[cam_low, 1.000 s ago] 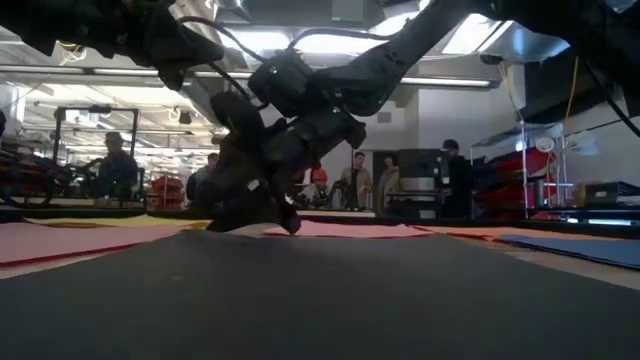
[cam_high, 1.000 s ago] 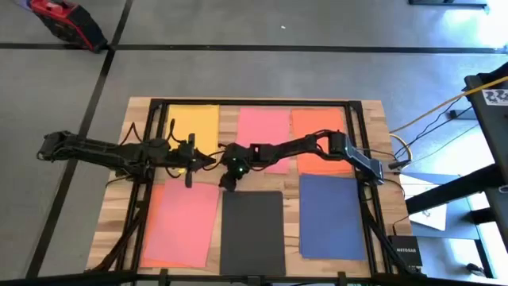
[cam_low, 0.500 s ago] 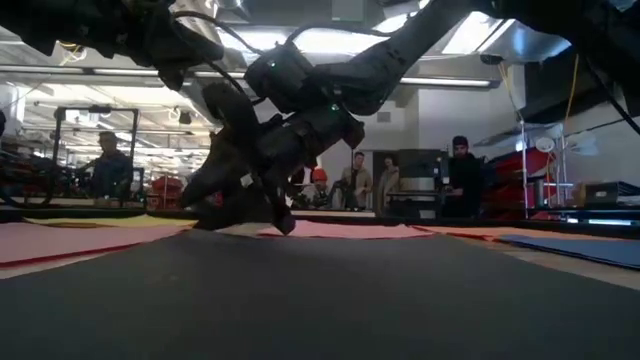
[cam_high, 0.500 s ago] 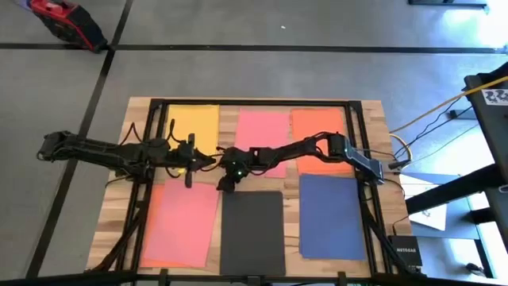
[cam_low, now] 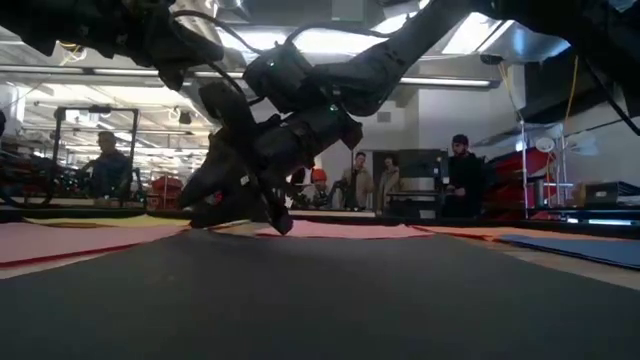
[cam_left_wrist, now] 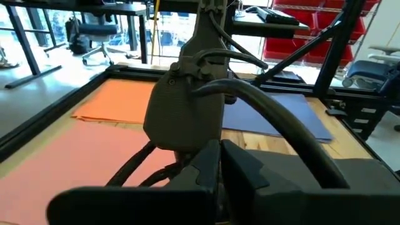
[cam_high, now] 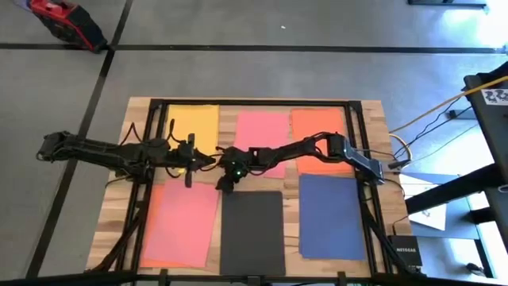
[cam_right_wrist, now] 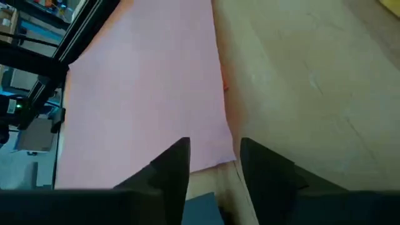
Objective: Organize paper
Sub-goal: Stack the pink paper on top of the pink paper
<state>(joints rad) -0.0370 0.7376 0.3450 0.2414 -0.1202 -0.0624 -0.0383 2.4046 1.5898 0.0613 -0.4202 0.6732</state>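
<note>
In the high view, six sheets are laid out in two rows on the wooden table [cam_high: 373,107]: the yellow sheet [cam_high: 195,125], the pink sheet [cam_high: 264,127] and the orange sheet [cam_high: 319,127] in the upper row, the salmon sheet [cam_high: 181,225], the black sheet [cam_high: 252,232] and the dark blue sheet [cam_high: 332,216] in the lower row. Compared with a second ago, the right gripper [cam_high: 225,184] is shifted slightly leftward at centre frame, at the far right corner of the salmon sheet; the sheets themselves are unmoved. This is judged to mean that a grasp is being set up and that no gathering is done yet. The left gripper [cam_high: 208,161] is held beside it at centre; whether its fingers are parted cannot be told.

In the low view, the right gripper [cam_low: 262,205] is lowered to the tabletop at left of centre, behind the black sheet [cam_low: 320,300].

In the left wrist view, the right arm fills the middle, with orange paper at left and blue at right.

In the right wrist view, the fingers [cam_right_wrist: 170,164] are seen spread apart, astride the edge of the salmon sheet [cam_right_wrist: 144,87] at lower centre, nothing gripped.

Red bins are seen on shelves in the background.
</note>
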